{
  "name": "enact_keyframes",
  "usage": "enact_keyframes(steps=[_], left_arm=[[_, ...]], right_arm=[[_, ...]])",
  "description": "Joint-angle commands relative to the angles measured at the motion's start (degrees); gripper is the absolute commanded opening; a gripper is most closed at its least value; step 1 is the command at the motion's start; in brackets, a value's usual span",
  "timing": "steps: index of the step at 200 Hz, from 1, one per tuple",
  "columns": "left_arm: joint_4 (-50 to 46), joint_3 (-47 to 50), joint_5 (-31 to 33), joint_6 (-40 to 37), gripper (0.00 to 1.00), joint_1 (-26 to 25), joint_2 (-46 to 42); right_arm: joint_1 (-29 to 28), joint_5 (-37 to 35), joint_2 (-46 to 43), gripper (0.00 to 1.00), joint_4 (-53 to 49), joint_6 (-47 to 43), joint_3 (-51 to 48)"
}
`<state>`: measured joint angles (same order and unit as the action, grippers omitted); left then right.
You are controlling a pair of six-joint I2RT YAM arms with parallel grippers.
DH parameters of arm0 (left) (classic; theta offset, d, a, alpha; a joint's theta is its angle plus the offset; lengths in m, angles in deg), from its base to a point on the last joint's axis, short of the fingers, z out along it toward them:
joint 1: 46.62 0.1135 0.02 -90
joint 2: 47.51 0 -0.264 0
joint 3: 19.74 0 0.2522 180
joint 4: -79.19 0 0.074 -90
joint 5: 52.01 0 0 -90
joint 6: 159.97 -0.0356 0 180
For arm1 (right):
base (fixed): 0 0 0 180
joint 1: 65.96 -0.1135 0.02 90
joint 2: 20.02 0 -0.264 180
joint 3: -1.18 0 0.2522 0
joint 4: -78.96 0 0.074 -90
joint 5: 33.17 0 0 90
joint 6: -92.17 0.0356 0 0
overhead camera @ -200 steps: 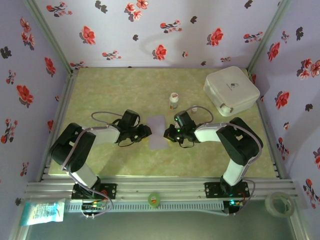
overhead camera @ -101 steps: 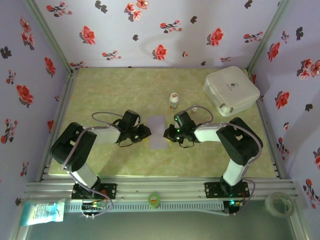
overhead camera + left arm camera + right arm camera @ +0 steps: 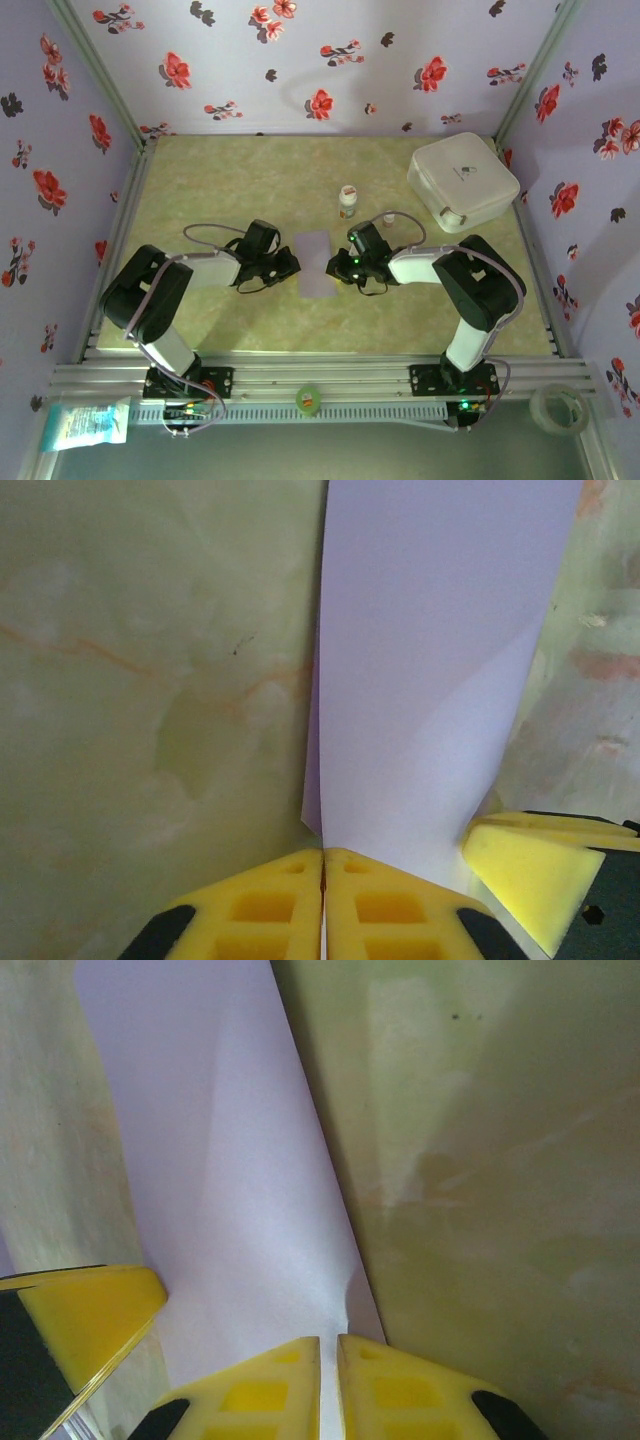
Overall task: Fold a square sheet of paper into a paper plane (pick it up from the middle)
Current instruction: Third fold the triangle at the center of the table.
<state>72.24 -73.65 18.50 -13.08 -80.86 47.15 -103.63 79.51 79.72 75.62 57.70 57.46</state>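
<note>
left pincer [image 3: 322, 868]: closed on left edge of lilac sheet [image 3: 315, 262] | right pincer [image 3: 329, 1355]: slightly open at its right edge | sheet: narrow strip, middle of desk [image 3: 220, 180], between both pincers

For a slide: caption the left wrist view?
Left gripper shut on the lilac paper at its edge.

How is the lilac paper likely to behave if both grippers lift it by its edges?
Probably floppy: the lilac paper is thin and puckers beside the right gripper, so its middle would likely sag. It looks very light, so lifting should be easy, though it might slip or tear where the left gripper pinches just its edge.
</note>
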Motion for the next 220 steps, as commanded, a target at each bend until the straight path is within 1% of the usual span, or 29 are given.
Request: enact_keyframes(steps=[1,14,35,51,69,87,100,110,127,160,174,190,199,220], left_arm=[[-0.7,0.1,1.3,-0.1,0.06,-0.3,-2.1],[-0.7,0.1,1.2,-0.2,0.0,-0.3,-2.6],[-0.9,0.3,1.1,-0.2,0.0,-0.2,-3.7],[-1.4,0.6,0.9,0.2,0.0,-0.2,-5.0],[-1.9,1.4,0.9,2.4,0.0,-0.2,-6.7],[-2.7,1.8,0.9,4.3,0.0,-0.3,-9.0],[-2.9,2.1,1.0,5.3,0.0,-0.3,-10.0],[-3.6,1.8,0.9,5.9,0.0,-0.3,-10.1],[-4.9,0.9,0.5,6.9,0.0,-0.4,-9.8],[-4.3,0.9,-0.1,7.5,0.0,-0.4,-9.6],[-4.2,0.9,-0.1,7.6,0.0,-0.4,-9.6],[-3.3,1.1,-0.4,8.1,0.0,-0.5,-9.7],[-2.5,1.1,-0.9,8.2,0.0,-0.4,-9.7],[-2.6,0.9,-1.1,8.3,0.0,-0.4,-9.9]], right_arm=[[-0.3,-2.5,-0.1,0.14,-5.0,-1.5,-0.2],[-0.3,-2.1,-0.4,0.16,-4.7,-1.7,-0.2],[-0.3,-1.3,-1.6,0.19,-4.5,-3.9,0.1],[-0.3,-1.4,-3.9,0.22,-7.4,-7.8,1.4],[-0.5,-1.4,-7.4,0.26,-10.3,-13.0,2.6],[-2.1,-3.7,-11.0,0.31,-12.8,-19.0,3.4],[-5.1,-7.9,-13.7,0.37,-13.7,-24.2,3.2],[-7.8,-11.9,-15.4,0.37,-13.4,-29.8,2.4],[-12.5,-17.7,-18.4,0.39,-8.7,-38.0,-1.4],[-21.0,-21.7,-22.1,0.44,2.2,-53.2,-7.7],[-24.0,-23.2,-22.1,0.47,4.3,-56.4,-8.2],[-26.6,-26.4,-20.4,0.48,4.7,-58.8,-7.3],[-27.5,-29.1,-19.3,0.48,5.8,-59.1,-7.3],[-28.7,-31.8,-17.5,0.49,10.2,-60.2,-8.2]])
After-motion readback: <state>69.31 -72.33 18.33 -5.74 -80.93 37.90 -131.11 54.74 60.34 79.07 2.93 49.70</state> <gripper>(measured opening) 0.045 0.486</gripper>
